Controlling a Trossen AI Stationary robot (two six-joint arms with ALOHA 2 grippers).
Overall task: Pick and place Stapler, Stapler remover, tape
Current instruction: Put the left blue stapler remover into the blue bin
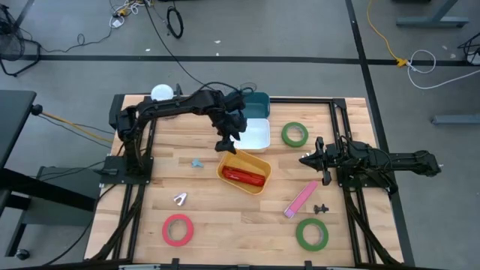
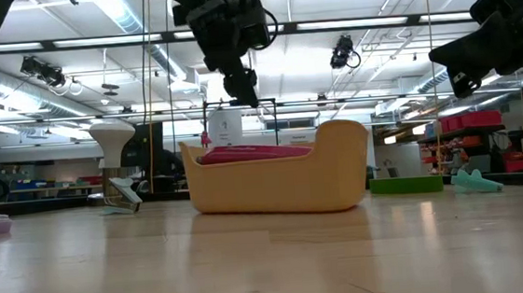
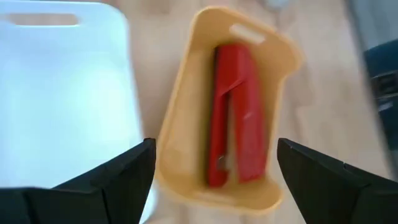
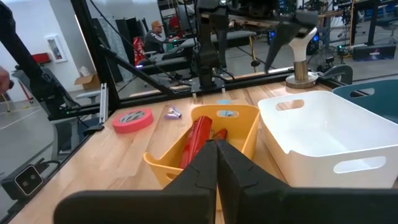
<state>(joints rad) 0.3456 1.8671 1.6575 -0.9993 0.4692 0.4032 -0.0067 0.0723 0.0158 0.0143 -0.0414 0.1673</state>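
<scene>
Red stapler (image 3: 235,115) below wide-apart, empty left end effector (image 3: 214,168) (right one (image 4: 216,163) pressed together).

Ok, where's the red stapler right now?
In the high view the red stapler lies inside the yellow bin near the table's middle, just below the white bin. The left hand hangs open above the yellow bin's upper-left edge.

The stapler (image 1: 243,176) lies in a bin (image 1: 260,162) at the counter's (image 1: 225,217) middle. Behind it stand two more bins (image 1: 259,135). One tape roll (image 1: 178,229) lies near the front left corner, another (image 1: 311,233) near the front right.
</scene>
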